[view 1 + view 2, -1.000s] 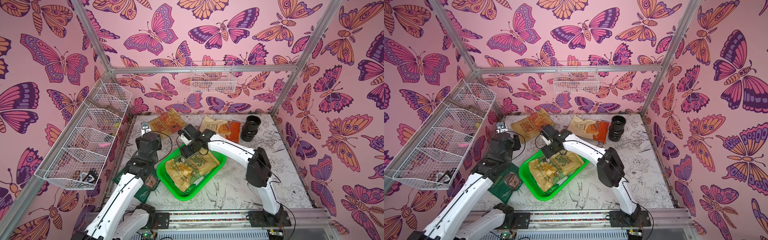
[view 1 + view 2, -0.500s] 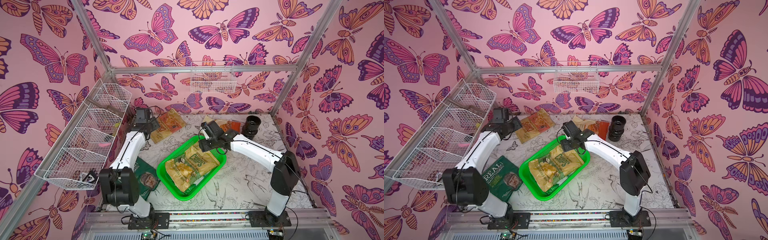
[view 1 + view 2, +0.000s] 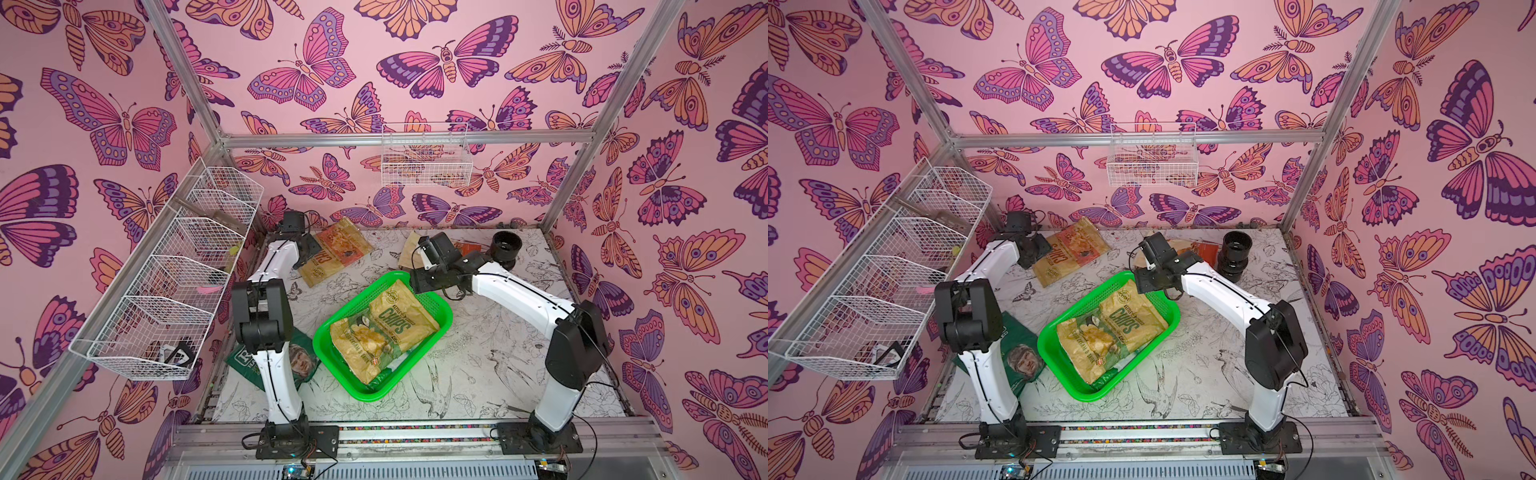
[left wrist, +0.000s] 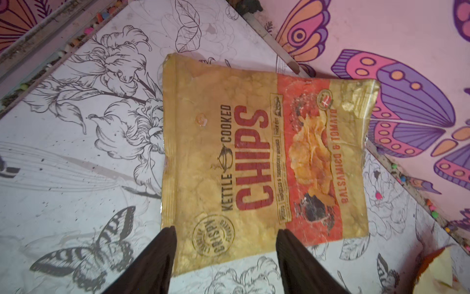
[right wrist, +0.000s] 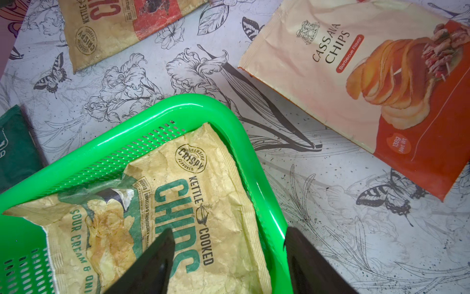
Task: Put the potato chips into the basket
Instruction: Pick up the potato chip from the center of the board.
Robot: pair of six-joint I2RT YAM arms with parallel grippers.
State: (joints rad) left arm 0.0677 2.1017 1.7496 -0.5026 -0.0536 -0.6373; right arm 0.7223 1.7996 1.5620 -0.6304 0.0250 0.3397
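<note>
Walls: pink butterfly-print walls [image 3: 415, 62] enclose three sides.
Surface: white tabletop [image 3: 478, 374] printed with black line-drawn flowers and birds.
Basket: bright green perforated plastic basket [image 3: 365, 395] at the centre, holding a tan green-lettered chips bag [image 3: 386, 332].
Other bags: tan red-lettered chips bag [image 3: 336, 253] far left; cream-and-orange cassava bag [image 5: 356, 76] far centre; dark green bag [image 3: 301, 361] near left.
Grippers: left gripper [image 4: 225, 230] spread wide over the red-lettered bag's edge; right gripper [image 5: 230, 230] spread and empty over the basket's far rim.

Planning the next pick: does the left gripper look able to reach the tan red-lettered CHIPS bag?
Likely yes: the open left gripper hovers over the tan red-lettered CHIPS bag, nothing between.
</note>
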